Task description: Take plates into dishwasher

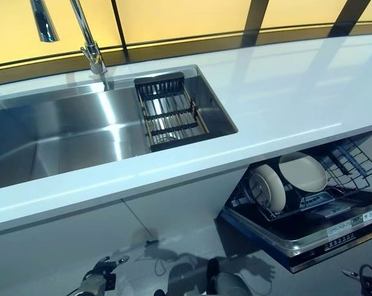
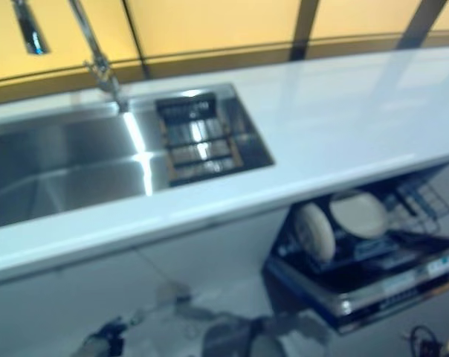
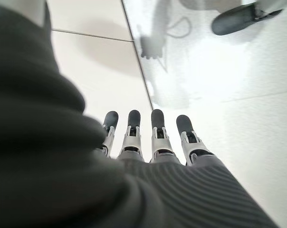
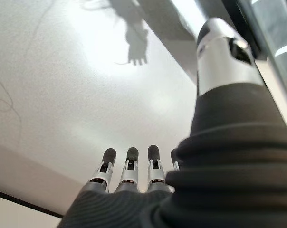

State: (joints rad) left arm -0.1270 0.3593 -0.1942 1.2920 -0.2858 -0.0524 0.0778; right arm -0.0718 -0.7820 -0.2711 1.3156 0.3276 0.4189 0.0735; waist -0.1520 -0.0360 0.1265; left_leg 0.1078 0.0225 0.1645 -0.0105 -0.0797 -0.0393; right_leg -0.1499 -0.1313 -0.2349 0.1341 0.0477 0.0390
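Two cream plates stand in the pulled-out dishwasher rack (image 1: 353, 161) under the counter at the right: one upright on edge (image 1: 267, 188) and one leaning behind it (image 1: 303, 171). They also show in the right eye view (image 2: 315, 232). My left hand (image 1: 97, 281) hangs low at the bottom left, far from the dishwasher. In the left wrist view its fingers (image 3: 157, 135) are straight over the pale floor and hold nothing. My right hand (image 1: 366, 281) hangs low at the bottom right, below the dishwasher front. In the right wrist view its fingers (image 4: 129, 171) are straight and empty.
A steel sink (image 1: 63, 132) with a tall faucet (image 1: 90, 46) is set in the white counter (image 1: 284, 98). A dark slatted drain rack (image 1: 167, 111) sits at the sink's right end. The dishwasher's front panel (image 1: 334, 237) juts out over the floor.
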